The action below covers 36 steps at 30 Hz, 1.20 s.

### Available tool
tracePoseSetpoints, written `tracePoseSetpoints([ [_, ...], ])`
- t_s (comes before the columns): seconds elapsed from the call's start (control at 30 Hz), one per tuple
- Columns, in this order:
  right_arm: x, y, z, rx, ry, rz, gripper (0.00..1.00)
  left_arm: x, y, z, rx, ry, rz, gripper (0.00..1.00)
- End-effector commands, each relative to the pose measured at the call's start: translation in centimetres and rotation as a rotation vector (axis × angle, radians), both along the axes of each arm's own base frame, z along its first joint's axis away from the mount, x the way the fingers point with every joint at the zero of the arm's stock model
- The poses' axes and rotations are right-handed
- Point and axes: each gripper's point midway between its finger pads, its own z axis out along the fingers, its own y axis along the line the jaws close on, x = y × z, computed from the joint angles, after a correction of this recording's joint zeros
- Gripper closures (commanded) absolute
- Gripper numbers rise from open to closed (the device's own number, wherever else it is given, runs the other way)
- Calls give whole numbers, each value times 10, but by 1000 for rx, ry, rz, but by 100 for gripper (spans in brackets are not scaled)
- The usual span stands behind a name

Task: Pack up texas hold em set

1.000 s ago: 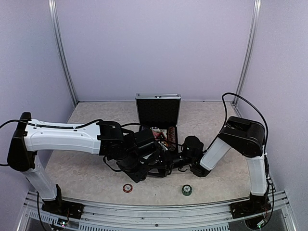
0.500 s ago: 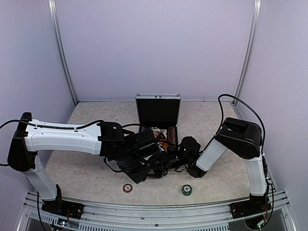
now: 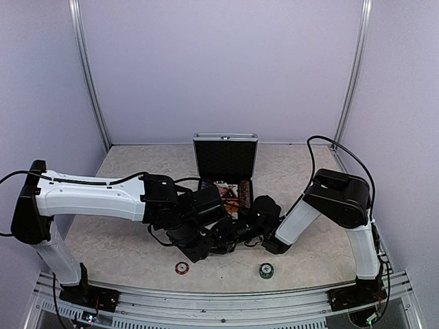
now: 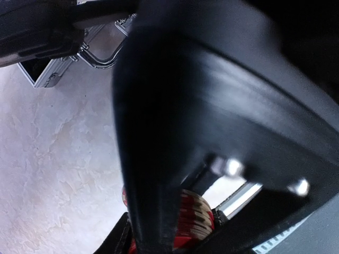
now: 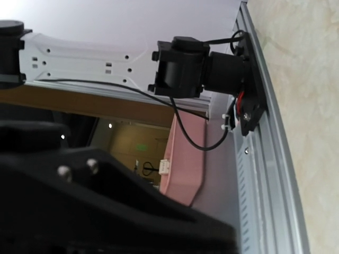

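Lavender walls, metal corner posts, beige marbled tabletop (image 3: 123, 240). Small silver aluminium case with black lining (image 3: 225, 159) stands open mid-table, lid upright toward the back wall. A dark brown row of chips (image 3: 244, 189) lies in its tray, with a pale reddish item beside it, too small to identify; the arms partly hide both.

Both arms reach in and meet just in front of the case. Left gripper (image 3: 204, 241) and right gripper (image 3: 236, 234) read as one black tangle from above; they are very close, contact unclear.

Left wrist view is mostly blocked by a black body. A red-and-white striped chip stack (image 4: 193, 216) shows low in that view, and the case's chrome handle (image 4: 100, 57) upper left. Whether the left jaws clamp the stack: cannot tell.

Right wrist view doesn't show its own jaws, so state cannot tell; it shows the left arm's white link (image 5: 90, 58) and the front metal rail (image 5: 265, 174).

Near the front edge a red round disc (image 3: 182, 267) and a green round chip stack (image 3: 266, 271) lie well apart.
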Motion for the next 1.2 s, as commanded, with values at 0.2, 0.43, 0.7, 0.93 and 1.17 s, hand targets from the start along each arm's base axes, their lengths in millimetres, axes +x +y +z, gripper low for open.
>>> tracePoseSetpoints([
  [0.2,-12,0,-6,-26,-28,64,100,1,0,0,-7,-14,1,90],
  [0.43,-9,2,-2,-35,-67,58,100,3,1,6,-28,-26,23,46],
  [0.7,4,-1,0,-41,-69,13,100,-2,3,12,-81,-32,55,5],
  [0.93,23,-7,2,-64,-93,-39,100,3,13,31,-127,-90,115,1],
  [1.17,69,-5,5,-204,-447,-93,100,33,55,64,-285,-154,357,1],
])
